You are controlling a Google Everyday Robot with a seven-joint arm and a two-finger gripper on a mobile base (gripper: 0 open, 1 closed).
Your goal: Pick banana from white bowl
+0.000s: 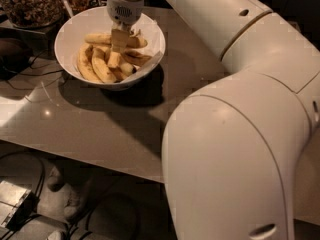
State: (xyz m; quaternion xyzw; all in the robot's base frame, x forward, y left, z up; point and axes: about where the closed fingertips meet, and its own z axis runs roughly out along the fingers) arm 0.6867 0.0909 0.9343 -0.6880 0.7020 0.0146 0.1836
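The white bowl stands at the table's far left and holds several yellow bananas. The banana, long and nearly straight, lies across the back of the bowl, partly hidden behind the gripper. My gripper reaches down from above into the middle of the bowl, its tip among the shorter curved bananas just in front of the long one. My white arm fills the right side of the view.
A clear glass container of dark brown bits stands behind the bowl at the top left. Dark cables lie left of the bowl. The grey table has its front edge toward me, with floor clutter below.
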